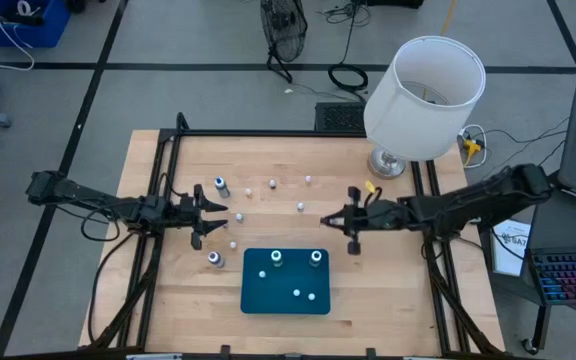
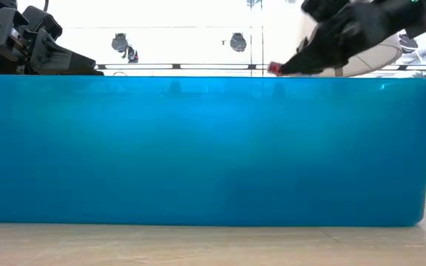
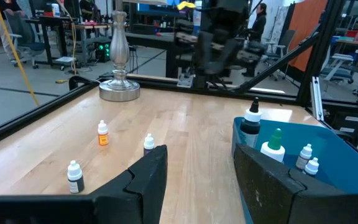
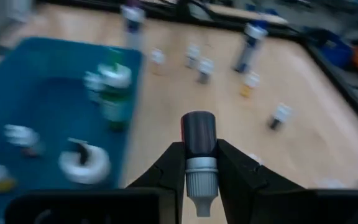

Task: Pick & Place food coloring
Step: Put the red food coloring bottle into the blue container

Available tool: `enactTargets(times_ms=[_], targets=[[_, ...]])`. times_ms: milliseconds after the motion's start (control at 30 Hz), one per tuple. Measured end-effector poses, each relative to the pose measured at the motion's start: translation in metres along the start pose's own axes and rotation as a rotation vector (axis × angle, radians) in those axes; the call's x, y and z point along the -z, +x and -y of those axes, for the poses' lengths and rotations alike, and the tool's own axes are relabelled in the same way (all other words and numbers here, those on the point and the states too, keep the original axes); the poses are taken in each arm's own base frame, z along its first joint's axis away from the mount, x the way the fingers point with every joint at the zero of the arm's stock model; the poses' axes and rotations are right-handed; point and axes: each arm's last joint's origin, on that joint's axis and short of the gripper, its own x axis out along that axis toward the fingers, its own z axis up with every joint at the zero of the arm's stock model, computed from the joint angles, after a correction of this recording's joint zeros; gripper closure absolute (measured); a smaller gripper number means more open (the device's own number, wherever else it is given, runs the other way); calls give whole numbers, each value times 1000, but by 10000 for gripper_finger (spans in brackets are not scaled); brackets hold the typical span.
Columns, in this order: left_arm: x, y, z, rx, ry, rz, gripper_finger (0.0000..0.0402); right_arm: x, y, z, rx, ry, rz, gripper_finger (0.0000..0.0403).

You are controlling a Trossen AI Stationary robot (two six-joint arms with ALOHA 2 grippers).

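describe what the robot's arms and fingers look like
Both arms are slim, dark and jointed, with black cables trailing along them. The left gripper and right gripper each end in two matte black, wedge-shaped fingers. No markings are readable.

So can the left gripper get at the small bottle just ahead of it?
Probably yes. The left gripper is open and holds nothing, and the small bottle stands upright on bare wood ahead of its fingers with nothing between. The right gripper, shut on a bottle, is well clear.
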Motion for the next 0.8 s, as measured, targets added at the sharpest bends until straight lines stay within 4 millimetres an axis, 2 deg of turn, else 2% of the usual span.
enactTargets(times_ms=[167, 333, 467, 667, 800], targets=[[-1, 0, 0, 1, -4, 9, 215, -4, -4, -18, -92, -24, 40, 344], [-11, -1, 0, -30, -31, 117, 215, -5, -7, -28, -131, -40, 59, 344], [-16, -1, -1, -65, -46, 166, 215, -5, -8, -30, -139, -43, 62, 344], [-18, -1, -4, -122, 50, 179, 215, -5, -8, -30, -136, -40, 63, 345], [-18, 1, -9, -150, 1, 183, 215, -6, -8, -30, -133, -37, 71, 345]])
